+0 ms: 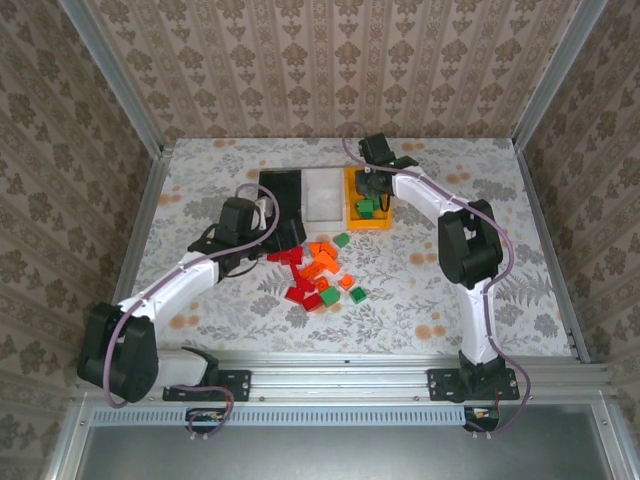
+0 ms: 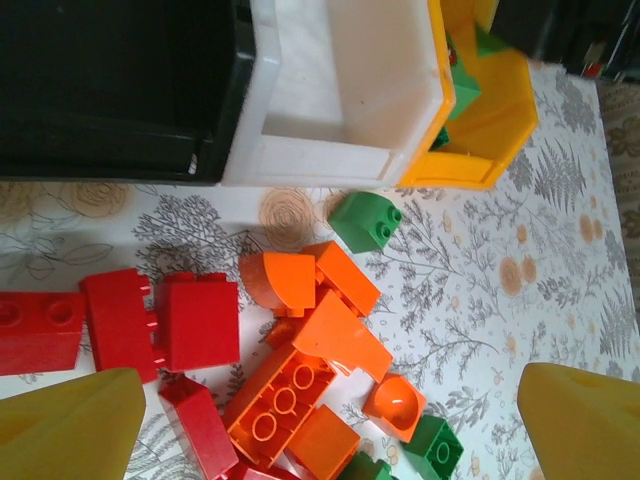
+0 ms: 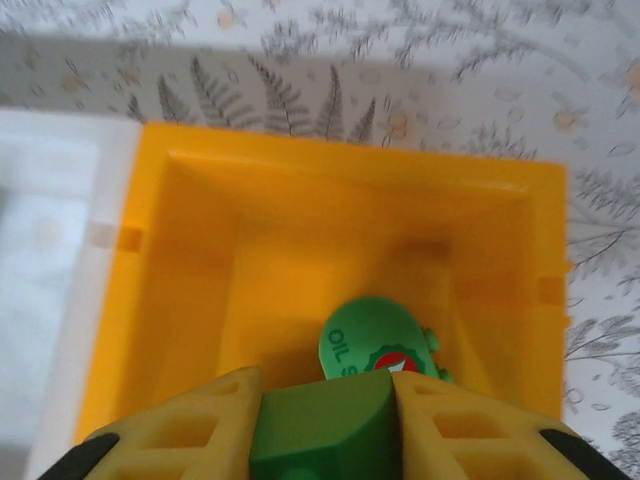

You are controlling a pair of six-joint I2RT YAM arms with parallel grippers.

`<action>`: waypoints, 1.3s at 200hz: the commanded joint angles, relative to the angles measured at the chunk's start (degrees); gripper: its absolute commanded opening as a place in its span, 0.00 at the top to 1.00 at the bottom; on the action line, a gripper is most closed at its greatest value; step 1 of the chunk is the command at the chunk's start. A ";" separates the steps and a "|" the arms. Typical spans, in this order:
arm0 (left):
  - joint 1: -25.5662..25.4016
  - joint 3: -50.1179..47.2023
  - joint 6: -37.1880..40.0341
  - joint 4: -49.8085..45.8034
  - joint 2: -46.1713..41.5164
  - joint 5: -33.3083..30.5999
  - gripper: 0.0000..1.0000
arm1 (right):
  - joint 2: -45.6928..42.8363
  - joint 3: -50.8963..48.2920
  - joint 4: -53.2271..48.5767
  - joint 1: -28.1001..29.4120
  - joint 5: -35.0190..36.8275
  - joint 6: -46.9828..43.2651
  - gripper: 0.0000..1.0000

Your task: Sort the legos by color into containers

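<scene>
One green lego gripped between right fingers, over yellow bin.

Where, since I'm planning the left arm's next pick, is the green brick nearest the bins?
In the left wrist view the green brick sits near centre, just below the white bin and yellow bin, above the orange bricks.

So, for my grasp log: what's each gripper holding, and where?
Right gripper pinches a green lego by its opposite sides; left gripper holds nothing.
</scene>
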 commanded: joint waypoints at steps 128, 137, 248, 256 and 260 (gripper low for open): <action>2.28 -11.50 -1.72 -1.00 -7.73 -0.31 0.02 | -23.32 -27.53 5.72 17.76 -0.58 3.64 0.60; 2.31 -12.30 -1.86 -1.15 -8.17 -0.19 0.02 | -22.77 -28.95 6.50 18.99 -2.20 3.08 0.60; 2.49 -16.25 -1.92 -3.14 -15.13 -2.74 0.02 | -12.42 -30.07 6.06 21.41 -5.89 0.10 0.59; 2.54 -16.11 -1.73 -3.38 -15.17 -2.91 0.02 | -12.15 -30.35 6.30 21.37 -6.11 0.17 0.61; 2.57 -16.08 -1.59 -3.50 -15.25 -2.94 0.02 | -12.06 -30.47 6.32 21.33 -6.12 0.21 0.63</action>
